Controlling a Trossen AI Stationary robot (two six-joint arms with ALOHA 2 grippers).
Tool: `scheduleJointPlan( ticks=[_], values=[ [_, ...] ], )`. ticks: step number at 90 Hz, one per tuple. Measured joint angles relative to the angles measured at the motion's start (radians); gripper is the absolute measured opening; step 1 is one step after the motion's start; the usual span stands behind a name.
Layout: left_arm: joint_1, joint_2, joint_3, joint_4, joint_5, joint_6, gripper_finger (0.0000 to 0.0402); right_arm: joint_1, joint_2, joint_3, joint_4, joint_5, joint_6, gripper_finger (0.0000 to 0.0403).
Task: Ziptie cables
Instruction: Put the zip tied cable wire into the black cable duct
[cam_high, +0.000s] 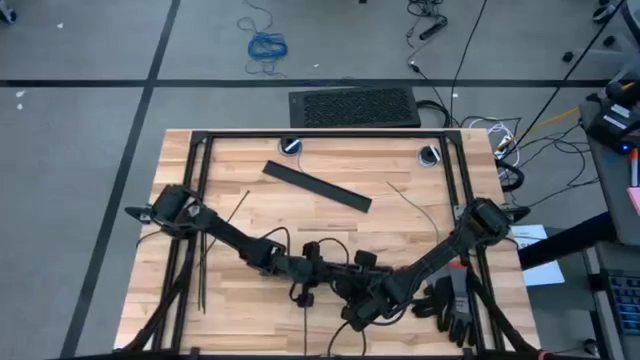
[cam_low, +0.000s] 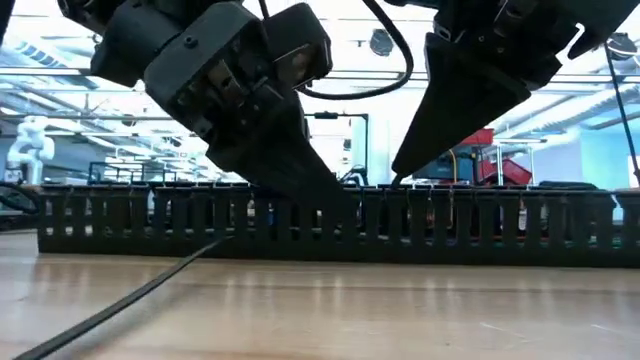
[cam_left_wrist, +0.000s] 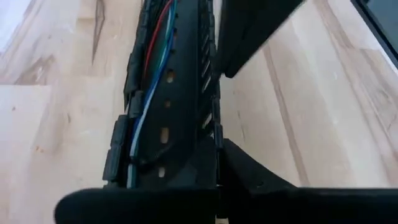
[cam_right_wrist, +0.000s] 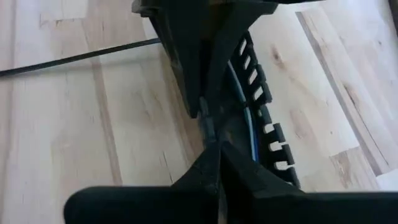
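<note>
**Arms crowd out the view at the table's near edge**

Both arms meet over the slotted bar (cam_low: 330, 225), hiding it from the high camera. The cables (cam_left_wrist: 149, 81) run out of sight under the left gripper (cam_left_wrist: 217, 140). A ziptie (cam_right_wrist: 74, 57) is cut off by the right wrist picture's edge. Whether the right gripper (cam_right_wrist: 211, 134) pinches anything is unclear.

Overhead, table-level, 2 close wrist views, all sharing the slotted bar (cam_low: 330, 220).

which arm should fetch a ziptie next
Left, probably: the zipties lie on its side of the table, though the left pincer is shut on the slotted duct. The right pincer is shut and would have to cross the left arm.
</note>
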Motion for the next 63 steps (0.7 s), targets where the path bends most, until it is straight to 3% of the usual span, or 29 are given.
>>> scheduleJointPlan(
  ticks=[29, 63],
  values=[
    [0.064, 0.056, 0.006, 0.021, 0.077, -0.156, 0.0004, -0.026, 0.000, 0.000, 0.099, -0.009, -0.087, 0.0000],
    [0.108, 0.130, 0.003, 0.091, 0.157, -0.206, 0.0004, -0.029, 0.000, 0.000, 0.082, -0.024, -0.077, 0.0000]
  ],
)
